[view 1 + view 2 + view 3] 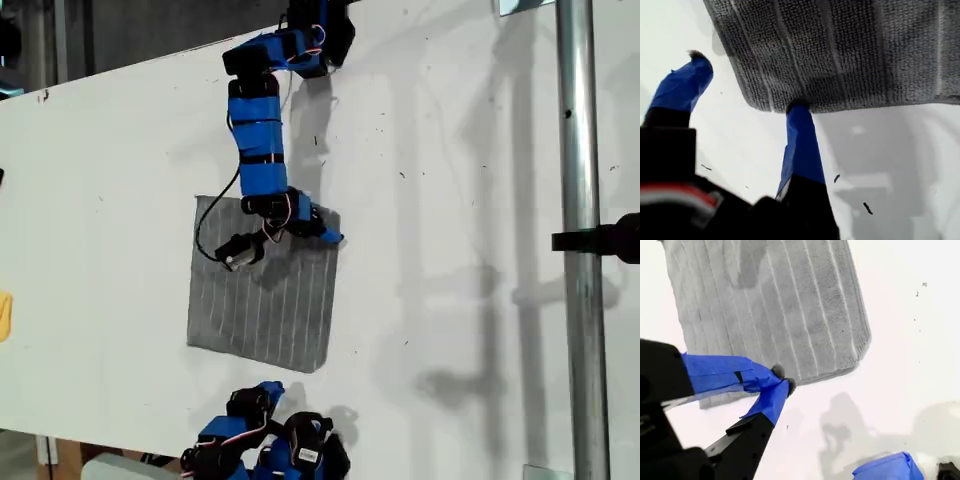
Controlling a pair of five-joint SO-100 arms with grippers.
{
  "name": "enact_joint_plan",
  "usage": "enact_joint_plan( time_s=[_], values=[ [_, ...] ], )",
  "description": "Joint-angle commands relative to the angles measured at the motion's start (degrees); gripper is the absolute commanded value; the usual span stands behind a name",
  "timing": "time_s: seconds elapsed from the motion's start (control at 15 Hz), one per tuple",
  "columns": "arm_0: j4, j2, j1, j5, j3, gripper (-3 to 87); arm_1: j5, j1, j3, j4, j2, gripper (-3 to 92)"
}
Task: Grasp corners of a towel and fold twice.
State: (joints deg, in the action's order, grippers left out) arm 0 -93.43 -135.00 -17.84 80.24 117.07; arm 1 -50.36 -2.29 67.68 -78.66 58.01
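1. Lying flat on the white table [450, 150], the grey striped square towel [265, 300] sat near mid-table, its pale stripes running roughly top to bottom in the exterior view, slightly tilted.
2. One small white label showed on the arm at the exterior view's bottom; I could not read it.
3. My first gripper [747, 82] stood open, one blue fingertip [799, 112] touching the towel's edge beside a rounded corner [752, 102].
4. My second gripper [782, 380] was closed, tips meeting on nothing.
5. Bare table stretched toward the metal pole [578, 200] at the exterior view's right.
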Motion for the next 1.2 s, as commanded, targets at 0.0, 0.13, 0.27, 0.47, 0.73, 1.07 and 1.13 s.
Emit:
enact_joint_plan(
  time_s=[0.0, 0.13, 0.27, 0.47, 0.73, 1.07, 1.13],
  values=[
    [0.7, 0.0, -0.1, 1.0, -0.3, -3.1, 0.7, -2.2, 1.1, 2.3, 1.2, 32.5],
    [1.1, 0.3, 0.0, 1.2, -0.2, -3.1, 0.9, -2.9, 2.7, 4.0, 1.1, 32.6],
    [1.3, 0.6, 0.0, 1.3, -0.1, -3.1, 1.1, -3.4, 3.2, 5.1, 1.0, 31.3],
    [1.3, 0.8, 0.0, 1.7, 0.1, -3.1, 0.5, -3.9, 3.7, 6.2, -2.1, 3.3],
    [1.8, 0.8, 0.5, 2.8, 0.9, -3.1, 0.3, -3.5, 3.6, 6.9, -2.0, -0.3],
    [3.4, 12.7, 4.3, -4.4, -11.4, 9.3, 0.3, -3.0, 3.7, 7.5, -2.1, -0.3],
    [3.4, 14.2, 5.2, -7.6, -13.7, 24.4, 0.3, -2.9, 3.7, 7.5, -2.1, -0.3]
  ],
)
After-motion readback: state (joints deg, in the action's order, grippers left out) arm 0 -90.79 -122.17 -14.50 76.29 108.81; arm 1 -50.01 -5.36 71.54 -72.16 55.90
